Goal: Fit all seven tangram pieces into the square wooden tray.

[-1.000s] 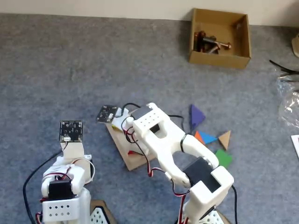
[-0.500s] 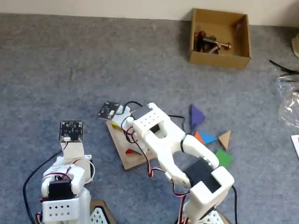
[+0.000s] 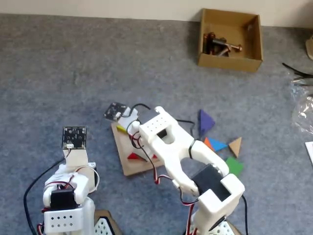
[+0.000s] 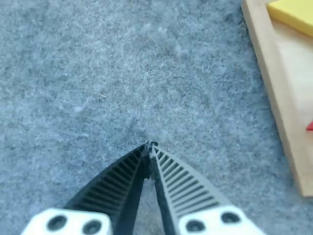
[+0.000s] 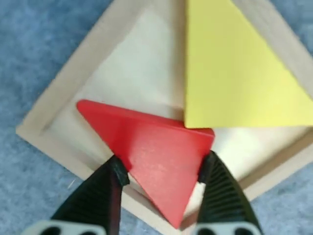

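Cardboard box holding metal parts at far edge; clear plastic beside grey carpet

Red triangle, yellow triangle, pale wooden tray

No legible text, no labels or brands, no numbers or signs

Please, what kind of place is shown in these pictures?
Probably a robotics test bench: two small arms on a grey felt-covered table, a cardboard box of small items, and a wooden tray with tangram pieces.
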`<action>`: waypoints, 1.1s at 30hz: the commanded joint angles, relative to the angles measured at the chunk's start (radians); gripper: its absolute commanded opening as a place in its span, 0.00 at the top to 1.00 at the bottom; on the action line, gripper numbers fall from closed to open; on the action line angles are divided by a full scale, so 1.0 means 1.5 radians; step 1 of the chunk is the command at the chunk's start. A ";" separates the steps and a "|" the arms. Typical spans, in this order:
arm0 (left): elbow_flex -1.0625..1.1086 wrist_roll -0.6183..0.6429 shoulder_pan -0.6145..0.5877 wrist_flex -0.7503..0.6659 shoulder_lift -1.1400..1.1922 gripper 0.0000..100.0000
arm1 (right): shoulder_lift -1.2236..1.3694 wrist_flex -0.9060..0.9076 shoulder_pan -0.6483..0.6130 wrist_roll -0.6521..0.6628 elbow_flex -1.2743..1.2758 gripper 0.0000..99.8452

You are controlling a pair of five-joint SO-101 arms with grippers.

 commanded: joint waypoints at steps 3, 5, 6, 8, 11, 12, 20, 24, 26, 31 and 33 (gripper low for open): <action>0.014 0.002 -0.006 0.005 0.005 1.00 | -0.003 -0.009 -0.009 -0.009 -0.025 0.99; 0.014 0.002 -0.006 0.005 0.005 1.00 | -0.003 -0.009 -0.007 -0.009 -0.025 0.99; 0.014 0.002 -0.006 0.005 0.005 1.00 | -0.003 -0.009 -0.007 -0.009 -0.025 0.99; 0.014 0.002 -0.006 0.005 0.005 1.00 | -0.004 0.007 -0.007 -0.009 -0.027 0.99; 0.014 0.002 -0.006 0.005 0.005 1.00 | -0.002 0.027 -0.010 -0.008 -0.050 0.99; 0.014 0.002 -0.006 0.005 0.005 1.00 | -0.002 0.035 -0.010 -0.008 -0.057 0.99; 0.014 0.002 -0.006 0.005 0.005 1.00 | 0.002 0.041 -0.010 -0.007 -0.062 0.99; 0.014 0.002 -0.006 0.005 0.005 1.00 | 0.002 0.041 -0.011 -0.007 -0.062 0.99; 0.014 0.002 -0.006 0.005 0.005 1.00 | 0.002 0.041 -0.017 -0.006 -0.062 0.99; 0.014 0.002 -0.006 0.005 0.005 1.00 | 0.002 0.041 -0.031 0.057 -0.062 0.99; 0.014 0.002 -0.006 0.005 0.005 1.00 | 0.002 0.041 -0.032 0.058 -0.062 0.99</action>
